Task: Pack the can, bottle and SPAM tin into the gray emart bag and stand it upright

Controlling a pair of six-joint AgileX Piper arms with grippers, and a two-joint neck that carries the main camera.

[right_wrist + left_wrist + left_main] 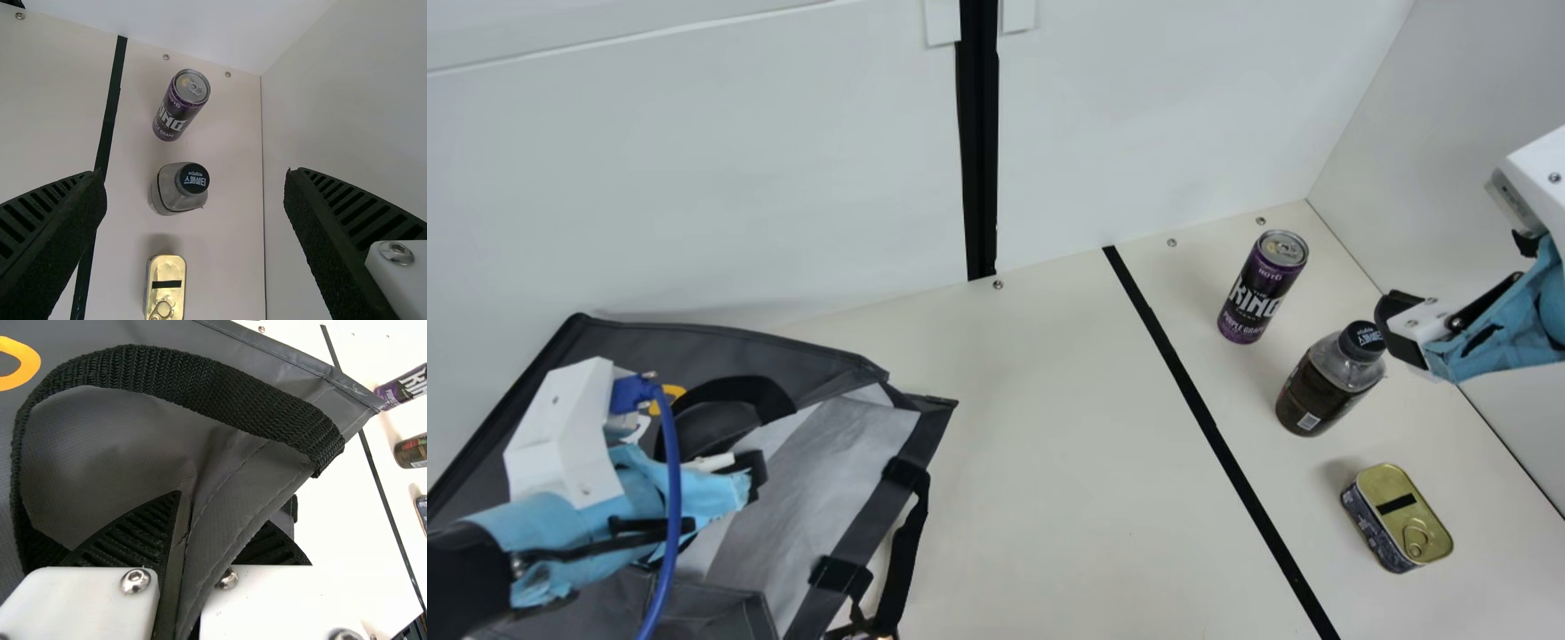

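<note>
The gray emart bag (667, 342) lies at the left of the main view, its pale inside showing at the mouth. My left gripper (754, 476) is at its rim; in the left wrist view, my left gripper (210, 540) is shut on a fold of the bag (233, 480) below a black strap handle. On the right, the purple can (1261, 289) and the dark bottle (1325, 382) stand upright, with the SPAM tin (1400, 516) nearer the front. My right gripper (1405, 329) is well above the bottle cap; in the right wrist view, my right gripper (195, 180) is open above the bottle (180, 190).
A black tape line (1209, 427) crosses the cream table (1049, 462) between the bag and the three items. White walls (1183, 116) rise behind and at the right. A loose black strap (907, 551) hangs from the bag's edge.
</note>
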